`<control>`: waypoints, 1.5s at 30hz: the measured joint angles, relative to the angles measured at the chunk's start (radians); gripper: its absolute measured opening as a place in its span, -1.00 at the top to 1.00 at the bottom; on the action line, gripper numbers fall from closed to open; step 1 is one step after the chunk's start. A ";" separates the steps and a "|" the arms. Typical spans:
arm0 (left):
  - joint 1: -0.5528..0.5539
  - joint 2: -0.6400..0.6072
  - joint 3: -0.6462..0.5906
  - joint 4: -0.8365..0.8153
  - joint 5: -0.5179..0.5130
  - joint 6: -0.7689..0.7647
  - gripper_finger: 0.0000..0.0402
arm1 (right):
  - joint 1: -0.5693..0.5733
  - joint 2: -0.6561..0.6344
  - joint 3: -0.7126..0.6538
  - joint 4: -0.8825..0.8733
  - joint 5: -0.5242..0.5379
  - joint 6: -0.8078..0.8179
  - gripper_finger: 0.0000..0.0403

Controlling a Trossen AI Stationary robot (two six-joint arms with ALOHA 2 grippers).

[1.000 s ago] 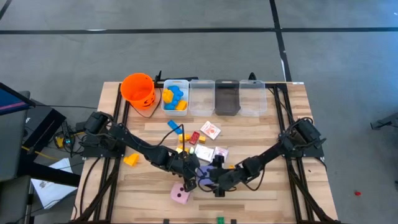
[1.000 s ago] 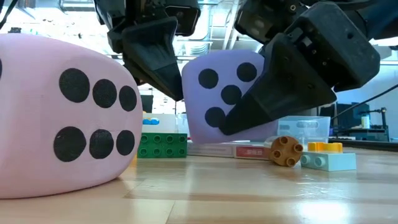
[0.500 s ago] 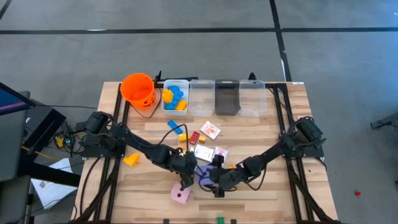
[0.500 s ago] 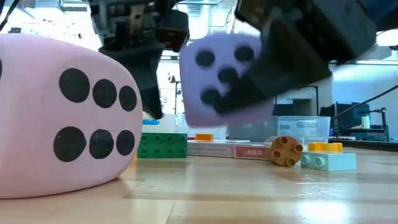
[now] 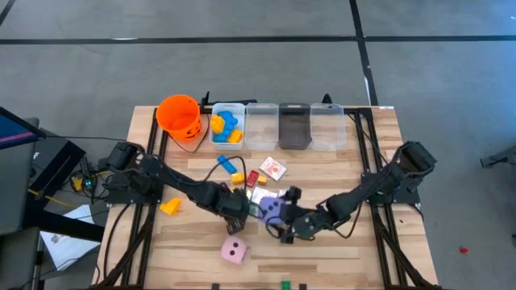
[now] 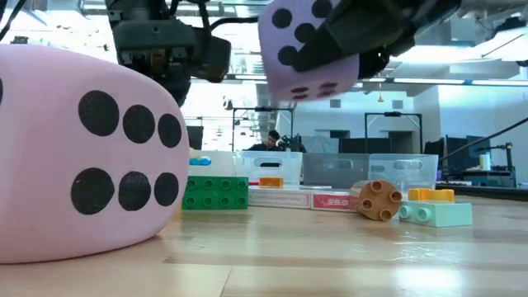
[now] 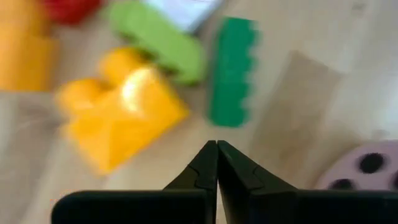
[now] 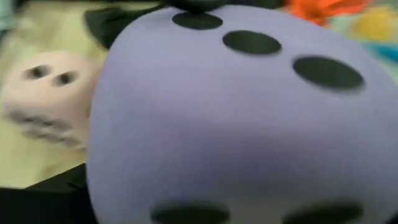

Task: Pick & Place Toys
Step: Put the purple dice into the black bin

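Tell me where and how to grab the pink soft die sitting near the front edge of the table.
Grip the pink soft die across two opposite flat side faces, coming straight down from above. It rests flat on the wooden table with bare table around it, so the sides look reachable. It is wide, so open jaws are needed: the left gripper, nearest, is shut; the right gripper holds the purple soft die.

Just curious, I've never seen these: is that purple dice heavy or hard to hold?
Probably light: the right gripper holds the purple dice clear of the table. It looks soft, with rounded corners, so likely squashy. Its flat faces should stop it rolling.
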 joint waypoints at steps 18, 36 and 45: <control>0.068 -0.700 -0.103 -0.084 -0.708 0.099 1.00 | -0.384 -0.421 0.001 -0.106 0.115 -0.341 -0.95; 0.070 -0.936 -0.420 0.372 -0.741 0.380 1.00 | -0.943 -0.093 0.486 -0.929 -0.351 -0.184 -0.95; 0.074 -0.935 -0.447 0.430 -0.733 0.385 1.00 | -0.987 0.184 0.797 -1.256 -0.353 -0.217 -0.95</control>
